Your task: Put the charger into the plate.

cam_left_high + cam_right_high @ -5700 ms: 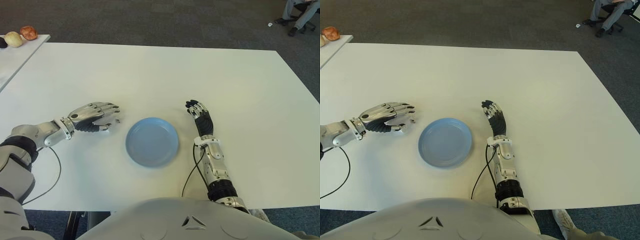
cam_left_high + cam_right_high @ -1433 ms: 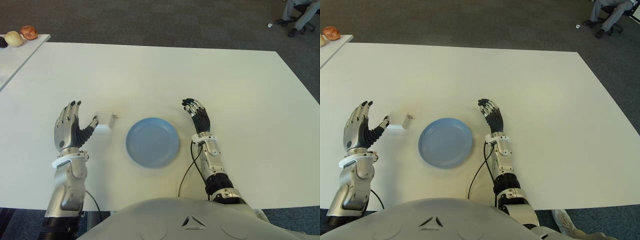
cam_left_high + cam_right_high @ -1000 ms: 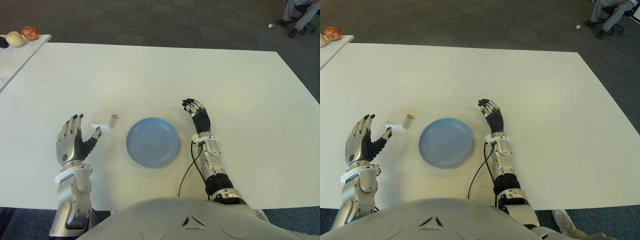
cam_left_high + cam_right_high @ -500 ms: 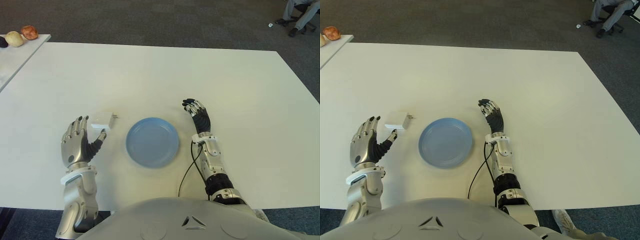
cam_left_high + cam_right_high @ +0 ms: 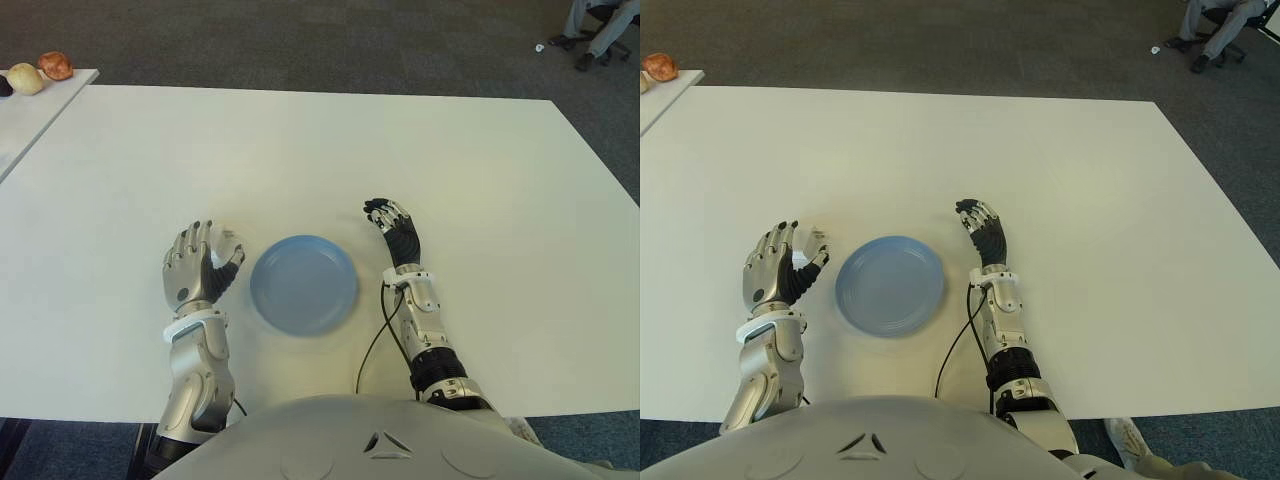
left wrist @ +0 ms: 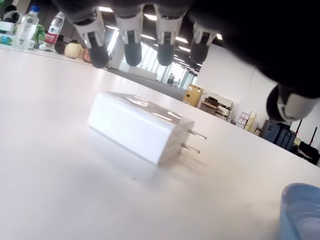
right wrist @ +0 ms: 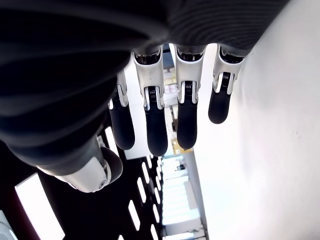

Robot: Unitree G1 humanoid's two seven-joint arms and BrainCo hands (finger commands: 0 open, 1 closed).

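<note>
A white charger (image 6: 141,127) lies flat on the white surface (image 5: 300,150), prongs toward the blue plate (image 5: 303,284), at about nine o'clock from it. The left hand (image 5: 200,268) stands over it with fingers (image 6: 131,41) spread, seemingly not yet touching, holding nothing. The right hand (image 5: 398,233) shows at two o'clock of the empty plate, its fingers extended and empty.

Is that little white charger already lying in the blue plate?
No. The charger lies on the white table beside the blue plate, under the open left hand.
</note>
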